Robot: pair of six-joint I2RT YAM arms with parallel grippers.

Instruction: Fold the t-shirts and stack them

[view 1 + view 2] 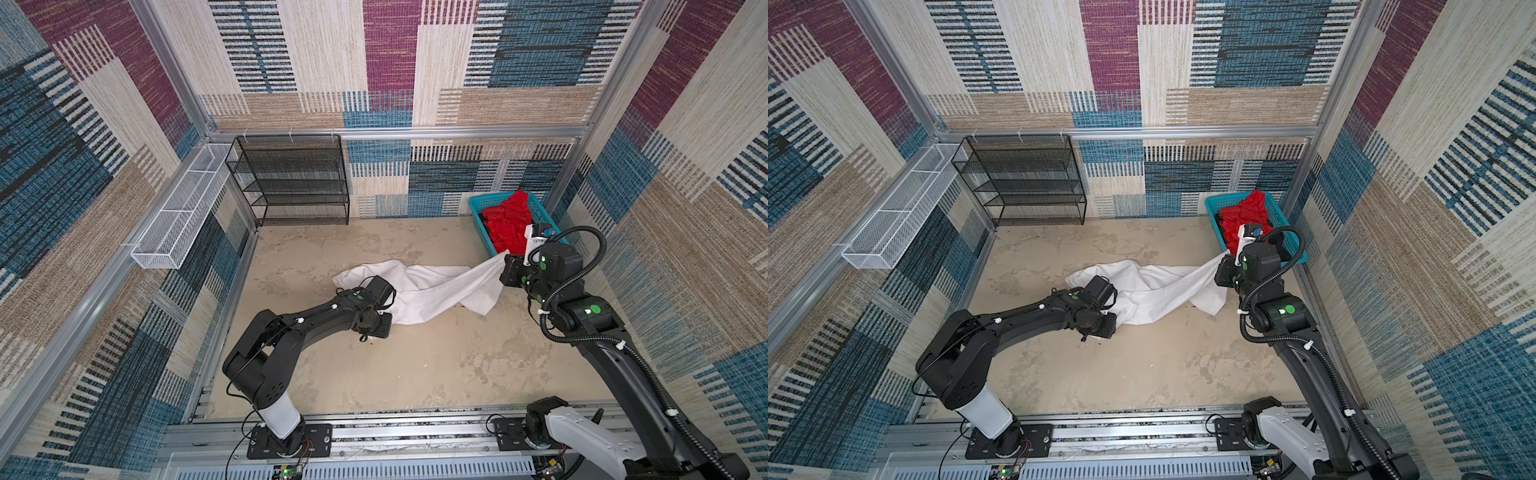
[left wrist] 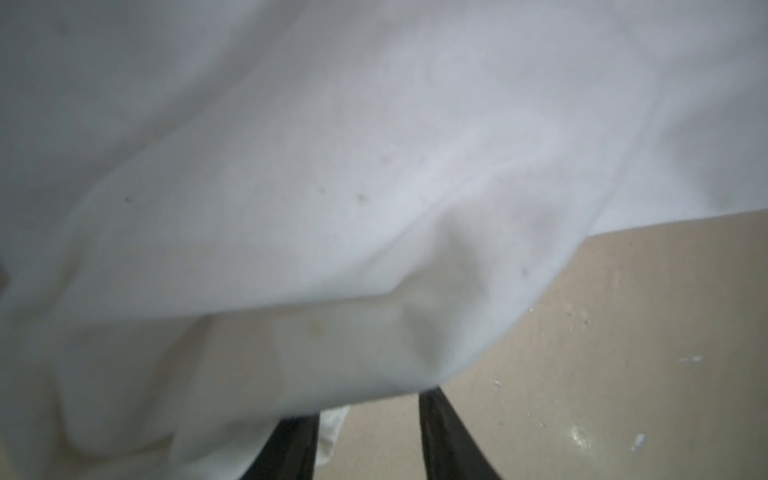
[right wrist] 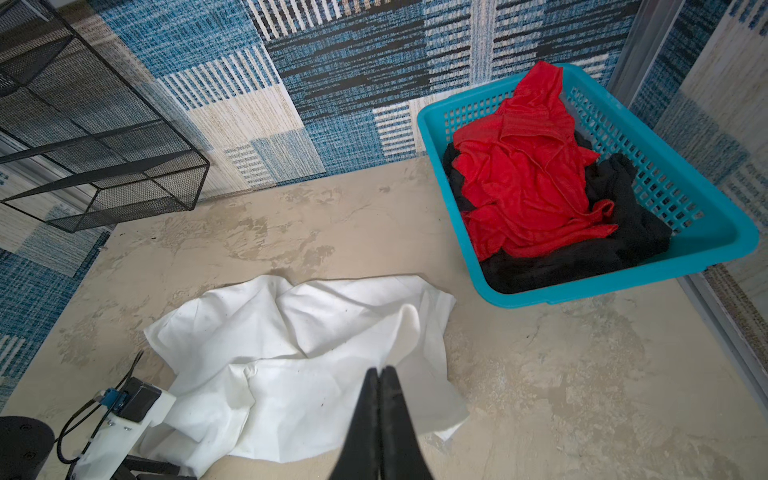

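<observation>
The white t-shirt (image 1: 432,286) (image 1: 1158,286) lies crumpled across the middle of the table. My right gripper (image 1: 507,255) (image 3: 381,370) is shut on its right end and holds that end up off the table beside the basket. My left gripper (image 1: 392,322) (image 2: 370,405) is at the shirt's near left edge, jaws apart, with white cloth (image 2: 332,166) draped over the fingertips and bare table showing between the fingers. The red t-shirt (image 1: 509,224) (image 3: 523,174) lies bunched on top of the black t-shirt (image 3: 582,253) inside the basket.
The turquoise lattice basket (image 1: 478,208) (image 3: 432,124) stands at the back right corner. A black wire shelf (image 1: 299,183) stands against the back wall, and a white wire tray (image 1: 178,220) hangs on the left wall. Bare beige table (image 1: 415,365) stretches in front of the shirt.
</observation>
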